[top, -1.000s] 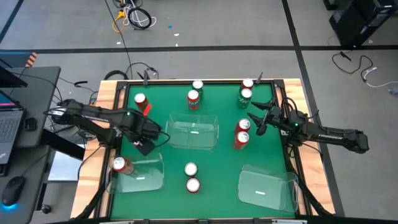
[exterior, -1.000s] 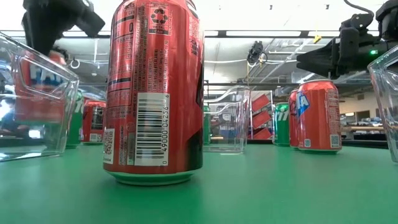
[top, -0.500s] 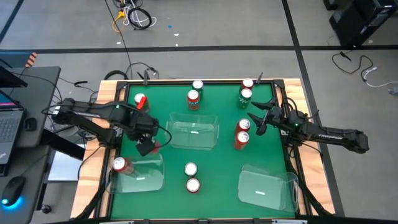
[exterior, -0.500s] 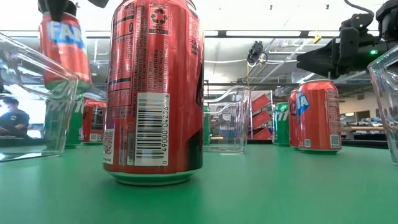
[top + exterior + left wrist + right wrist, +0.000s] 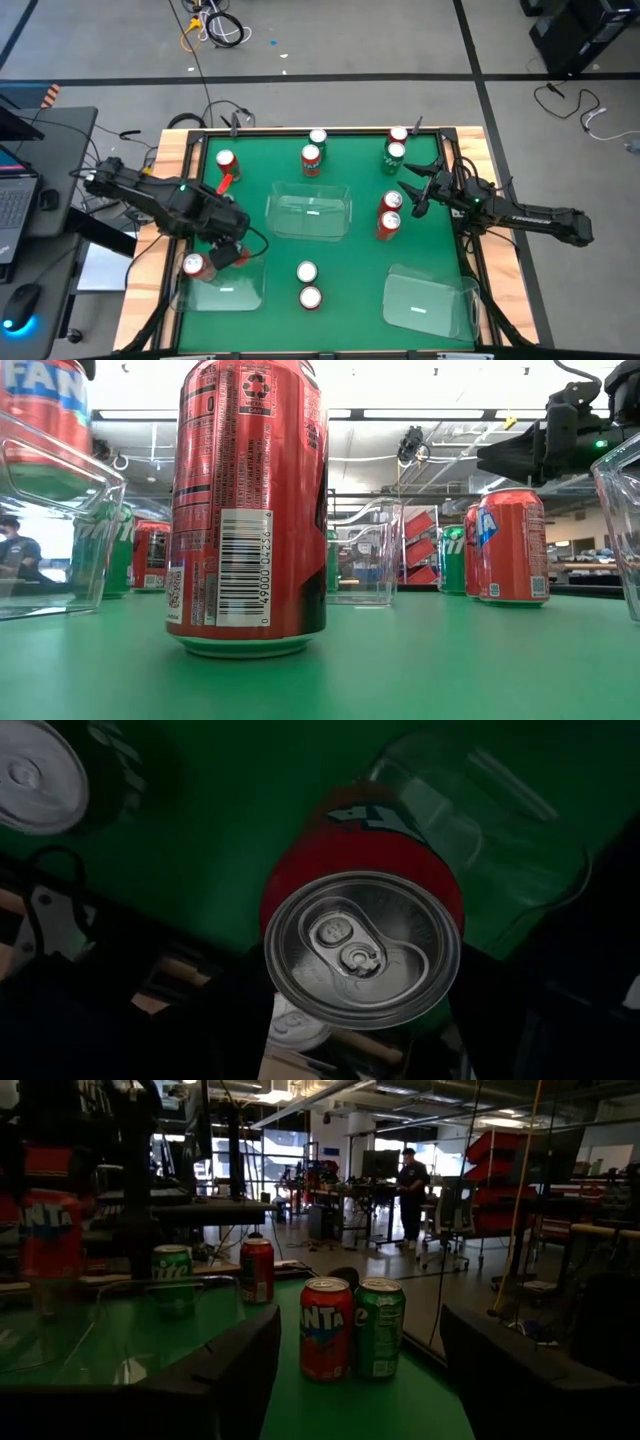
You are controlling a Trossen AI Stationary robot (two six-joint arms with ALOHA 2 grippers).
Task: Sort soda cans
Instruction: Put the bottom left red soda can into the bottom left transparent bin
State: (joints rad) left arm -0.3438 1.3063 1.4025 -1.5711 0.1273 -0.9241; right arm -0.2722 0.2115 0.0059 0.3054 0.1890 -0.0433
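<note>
My left gripper is shut on a red soda can and hangs over the clear bin at the near left. One red can lies in that bin. In the low view the held can shows high at the left. Other cans stand upright on the green mat: two near the front, two at the far middle, one at the far left, two at the far right. My right gripper hovers open at the right, beside two red cans. My left gripper pinches the red can's upper end between its two fingers, one on each side of the can. The fingers come from above, pointing down. The can hangs upright, silver top up, lifted clear above the bin.
A second clear bin stands mid-table and a third at the near right. A wooden frame edges the mat. A desk with a laptop stands to the left of the table. People show in the room beyond.
My left gripper has risen and gone toward the table's near edge, from beside the middle bin to above the near-left bin, rolling somewhat. The red can went with it, upright and clear of the mat. My right arm has kept still.
</note>
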